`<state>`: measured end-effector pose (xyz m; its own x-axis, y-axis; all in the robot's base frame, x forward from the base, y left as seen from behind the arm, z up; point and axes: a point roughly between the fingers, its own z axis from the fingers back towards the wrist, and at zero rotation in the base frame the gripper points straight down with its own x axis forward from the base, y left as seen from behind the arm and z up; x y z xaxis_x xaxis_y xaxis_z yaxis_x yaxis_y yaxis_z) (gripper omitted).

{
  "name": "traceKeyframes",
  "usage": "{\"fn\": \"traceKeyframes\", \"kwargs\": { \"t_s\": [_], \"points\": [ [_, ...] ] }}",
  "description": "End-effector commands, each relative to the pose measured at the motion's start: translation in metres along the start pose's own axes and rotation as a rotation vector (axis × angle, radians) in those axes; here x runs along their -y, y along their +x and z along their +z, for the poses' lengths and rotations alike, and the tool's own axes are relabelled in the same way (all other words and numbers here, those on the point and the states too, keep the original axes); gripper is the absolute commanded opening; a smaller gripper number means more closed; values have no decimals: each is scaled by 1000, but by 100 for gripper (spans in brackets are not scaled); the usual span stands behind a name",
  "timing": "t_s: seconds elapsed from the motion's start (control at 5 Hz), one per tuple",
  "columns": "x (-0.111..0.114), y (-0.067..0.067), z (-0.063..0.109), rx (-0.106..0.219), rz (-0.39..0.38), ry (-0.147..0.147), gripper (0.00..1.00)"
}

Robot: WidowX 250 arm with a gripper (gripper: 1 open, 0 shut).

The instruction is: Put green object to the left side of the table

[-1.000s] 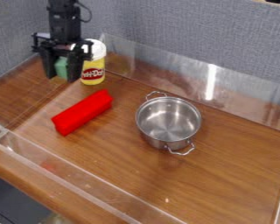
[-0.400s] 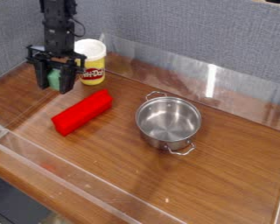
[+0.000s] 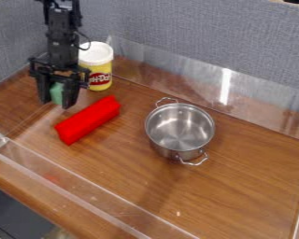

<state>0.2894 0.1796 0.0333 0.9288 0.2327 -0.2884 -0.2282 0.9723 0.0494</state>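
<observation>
The gripper (image 3: 57, 92) has its jaws clamped on the green object (image 3: 56, 92) and points steeply down over the left part of the worktop (image 3: 239, 177) — a pose that suits setting the block down there, though it seems not yet let go, and whether it touches the wood I cannot tell. Just behind it to the right stands a yellow tub (image 3: 98, 67) and just in front lies the red block (image 3: 89, 119) — the two nearest things to avoid — while the steel pot (image 3: 179, 131) sits well apart to the right.
</observation>
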Motion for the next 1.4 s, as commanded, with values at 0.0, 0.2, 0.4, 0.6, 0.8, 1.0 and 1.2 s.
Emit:
{"fn": "traceKeyframes", "kwargs": {
  "t_s": [0.0, 0.2, 0.4, 0.6, 0.8, 1.0, 1.2],
  "points": [
    [-6, 0, 9, 30, 26, 17, 100],
    [-6, -5, 16, 41, 28, 9, 100],
    [-6, -9, 27, 57, 27, -1, 100],
    [-5, -15, 37, 73, 26, -10, 100],
    [-5, -23, 55, 110, 25, -25, 100],
    [-3, -37, 81, 160, 12, -49, 100],
    [3, -53, 98, 182, -6, -77, 100]
  ]
}}
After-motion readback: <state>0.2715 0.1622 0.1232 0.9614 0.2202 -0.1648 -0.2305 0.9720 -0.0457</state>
